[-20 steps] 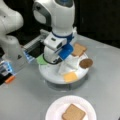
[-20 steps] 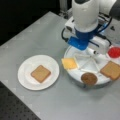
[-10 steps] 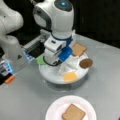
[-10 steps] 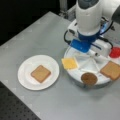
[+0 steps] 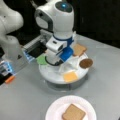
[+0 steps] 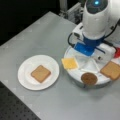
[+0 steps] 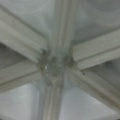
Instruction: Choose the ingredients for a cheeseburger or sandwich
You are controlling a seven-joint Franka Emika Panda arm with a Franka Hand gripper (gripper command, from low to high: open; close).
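Observation:
One brown toast square [image 5: 73, 112] [image 6: 40, 73] lies alone on the white plate [image 5: 53, 110] [image 6: 25, 67]. The other ingredients sit in a white round divided tray [image 5: 50, 73] [image 6: 82, 73]: orange cheese [image 5: 70, 76] [image 6: 69, 63], dark patty [image 5: 86, 63] [image 6: 89, 78], a second toast [image 5: 79, 49] [image 6: 111, 70], green lettuce [image 5: 42, 59] and a red tomato slice [image 6: 117, 53]. My gripper [image 5: 53, 60] points down over the tray's middle, its fingers hidden by the hand. The wrist view shows only the tray's hub [image 7: 53, 62] and dividers, close up.
The arm's grey base [image 5: 11, 47] stands at a front view's left, with a small orange item [image 5: 10, 79] beside it. The plate sits in front of the tray on a grey table [image 6: 37, 35]. A dark perforated board [image 6: 15, 110] borders the table.
The arm has shifted slightly over the tray's middle. The ingredients and the toast on the plate have not moved.

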